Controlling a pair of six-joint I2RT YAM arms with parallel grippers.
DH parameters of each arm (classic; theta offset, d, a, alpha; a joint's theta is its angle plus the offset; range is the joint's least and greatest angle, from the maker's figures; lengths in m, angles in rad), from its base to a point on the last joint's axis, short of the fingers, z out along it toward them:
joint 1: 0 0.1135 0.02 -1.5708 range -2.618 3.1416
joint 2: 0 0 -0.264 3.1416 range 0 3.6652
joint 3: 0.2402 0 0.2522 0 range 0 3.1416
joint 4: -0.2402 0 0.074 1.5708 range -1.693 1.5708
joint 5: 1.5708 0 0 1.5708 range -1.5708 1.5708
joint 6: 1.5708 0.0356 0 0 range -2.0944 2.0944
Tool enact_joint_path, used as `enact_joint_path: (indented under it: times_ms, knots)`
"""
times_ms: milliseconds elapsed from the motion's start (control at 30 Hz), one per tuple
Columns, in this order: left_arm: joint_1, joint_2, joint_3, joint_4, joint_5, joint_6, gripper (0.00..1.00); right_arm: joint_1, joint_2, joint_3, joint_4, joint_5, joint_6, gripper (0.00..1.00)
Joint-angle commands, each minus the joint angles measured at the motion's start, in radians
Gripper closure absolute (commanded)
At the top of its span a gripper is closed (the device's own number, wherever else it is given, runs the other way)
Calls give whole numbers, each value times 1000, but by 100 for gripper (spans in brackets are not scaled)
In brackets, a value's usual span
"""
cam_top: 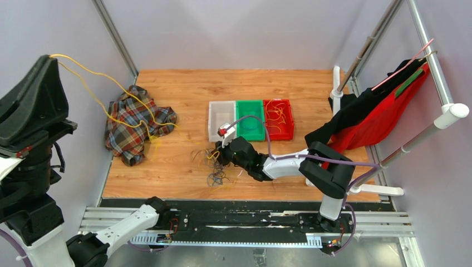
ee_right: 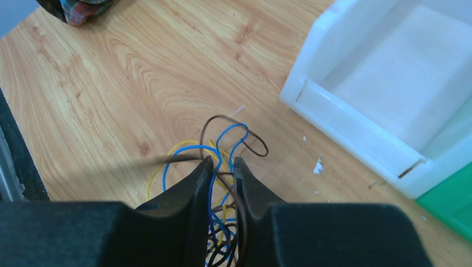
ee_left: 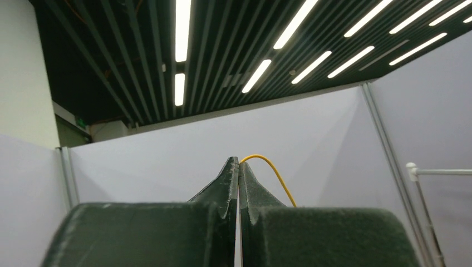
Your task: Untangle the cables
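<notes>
Right jaws, narrow, straddled the thin blue-brown-yellow cable tangle (cam_top: 216, 173); left jaws, raised, pinched one thin yellow cable (ee_left: 278, 177).

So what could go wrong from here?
1. The left jaws pinch the yellow cable high in the air, and it trails down over the cloth. Pulling might drag the cloth along or tighten a knot.
2. The right jaws straddle a blue cable and a brown cable together. Closing may grab both and lift the whole tangle instead of one strand.
</notes>
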Motion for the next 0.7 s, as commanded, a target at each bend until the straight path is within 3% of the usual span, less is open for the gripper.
enact_joint_path:
  times_ms: [0,133,233,333,567,667]
  knots:
    - [4,51,58,107,-69,101,99,10,-9,-39,51,41,22,83]
    - [4,96,129,111,-93,156,99,10,-7,-53,78,42,44,89]
    - [4,117,154,60,-51,171,99,10,-36,-15,15,38,33,67]
    - [4,130,143,103,-78,173,99,10,-80,-1,-26,68,6,56]
    - [4,219,208,325,-351,302,99,10,-117,-20,-51,79,-22,52]
    - [4,290,281,363,-391,408,99,10,-113,-58,-18,87,-13,53]
